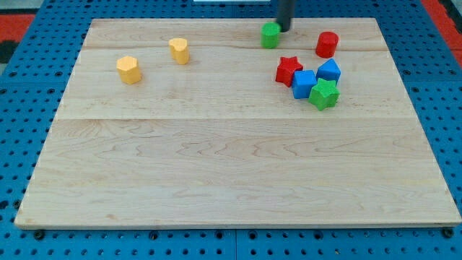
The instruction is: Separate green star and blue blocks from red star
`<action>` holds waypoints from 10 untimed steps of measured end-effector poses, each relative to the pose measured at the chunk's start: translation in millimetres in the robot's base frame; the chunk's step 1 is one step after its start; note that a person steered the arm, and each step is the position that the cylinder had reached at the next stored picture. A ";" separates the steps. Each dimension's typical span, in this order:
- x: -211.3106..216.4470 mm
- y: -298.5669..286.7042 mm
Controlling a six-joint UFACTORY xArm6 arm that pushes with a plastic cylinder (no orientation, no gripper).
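The green star sits at the view's right of the desk, packed into a tight cluster: it touches a blue cube on its left and a second blue block just above it, while the red star presses against the blue cube from the view's left. All four are still bunched together, so the separation is not yet done.

My tip is near the view's top edge, touching or just beside a small green block, well above the cluster. There are no fingers on this rig, only the rod, so nothing is clenched or held.

Risks from here, as I judge them: the blocks are in contact, so a push on the green star or either blue block could drag the red star along instead of parting them. Entering from the top, my tip could also carry the small green block or knock the red cylinder into the group. A push towards the view's right may send blocks off the desk's edge. The two yellow blocks lie well apart on the left, out of harm's way.
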State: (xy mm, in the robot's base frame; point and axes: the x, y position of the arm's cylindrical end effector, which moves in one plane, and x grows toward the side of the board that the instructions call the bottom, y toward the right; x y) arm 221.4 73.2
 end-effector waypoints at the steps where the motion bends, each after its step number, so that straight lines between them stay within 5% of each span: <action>1: 51.8 -38.5; 4: -2.8 76.9; 6: 140.9 86.5; 10: 229.6 55.6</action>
State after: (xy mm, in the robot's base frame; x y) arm 450.9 128.8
